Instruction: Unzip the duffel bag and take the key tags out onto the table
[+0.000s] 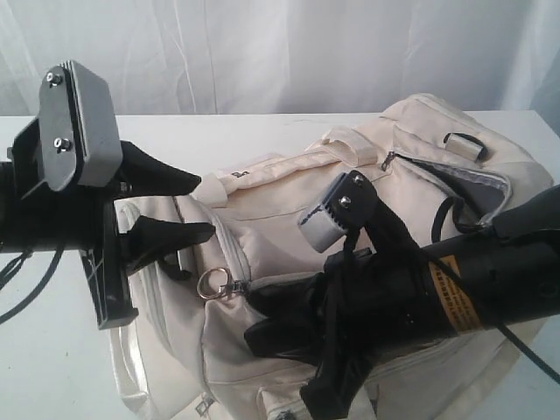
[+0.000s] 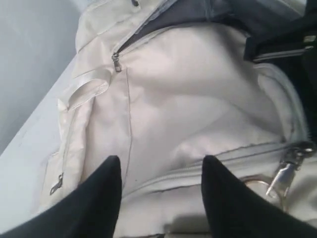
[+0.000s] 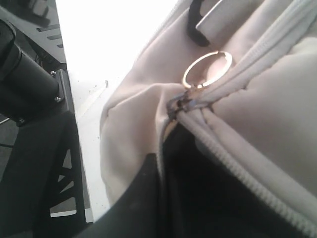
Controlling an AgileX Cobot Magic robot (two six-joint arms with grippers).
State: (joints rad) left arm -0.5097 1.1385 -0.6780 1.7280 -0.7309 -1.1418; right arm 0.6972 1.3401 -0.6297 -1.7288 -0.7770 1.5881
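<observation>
Backdrop: we see a white curtain (image 1: pixel 262 52) hanging behind the duffel bag (image 1: pixel 289 219).
Surface: the white table (image 1: pixel 52 367) carries the duffel bag, which lies on it and fills most of the exterior view.
Left gripper: the left gripper (image 1: pixel 203 207) is at the bag's left end, pointing in towards it. Its two black fingers (image 2: pixel 106 193) stand well apart with cream fabric showing between them. We cannot tell whether either tip touches the cloth.
Metal ring: a small metal ring (image 1: pixel 210 283) hangs from a zipper pull on the bag's near face, just below the left gripper's lower finger. The right wrist view shows it up close, lying against the fabric where the zipper tape meets a seam.
Handle: a cream webbing handle (image 1: pixel 350 144) sits on top of the bag, near its middle.
Right gripper: the right gripper (image 1: pixel 261 319) lies low across the bag's front, pointing towards the metal ring. Its fingers are closed (the wrist view shows only dark shapes pressed close to a fabric edge by the zipper).
Open pocket: at the bag's right end, a zipper (image 1: pixel 389 159) is drawn partway back, and grey lining (image 1: pixel 477 182) shows in the gap.
</observation>
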